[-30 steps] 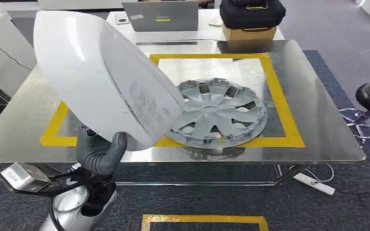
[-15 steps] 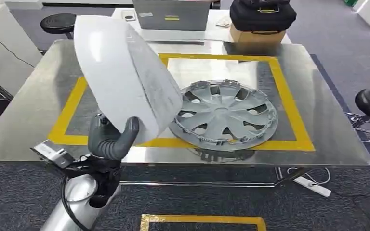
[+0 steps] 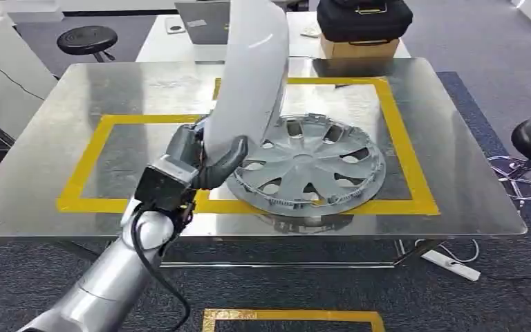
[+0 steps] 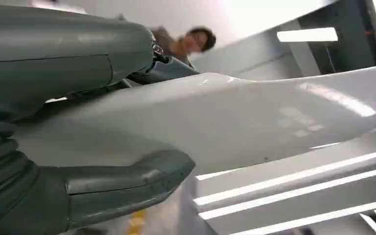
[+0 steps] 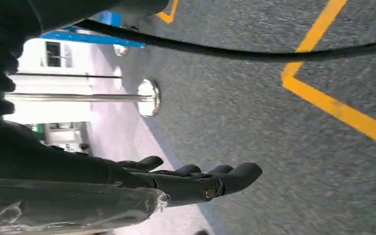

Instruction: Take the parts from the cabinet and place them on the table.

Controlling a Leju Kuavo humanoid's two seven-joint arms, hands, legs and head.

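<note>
From the head view, one silver spoked plastic wheel cover [image 3: 312,164] already lies inside the yellow tape on the steel worktop [image 3: 449,166]; the left robot hand [image 3: 204,160], at nine o'clock of it, grasps a large white curved panel [image 3: 252,83] on edge above, not yet set down. The left wrist view shows thumb and fingers clamping the panel. In the right wrist view, the right robot hand [image 5: 186,178] hangs released, fingers extended, above carpet.

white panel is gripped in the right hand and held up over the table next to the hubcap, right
Not quite: the left hand grips the white panel, not the right. The head view shows the left arm holding it over the table beside the hubcap. The right hand hangs over the floor, holding nothing, in the right wrist view.
</note>
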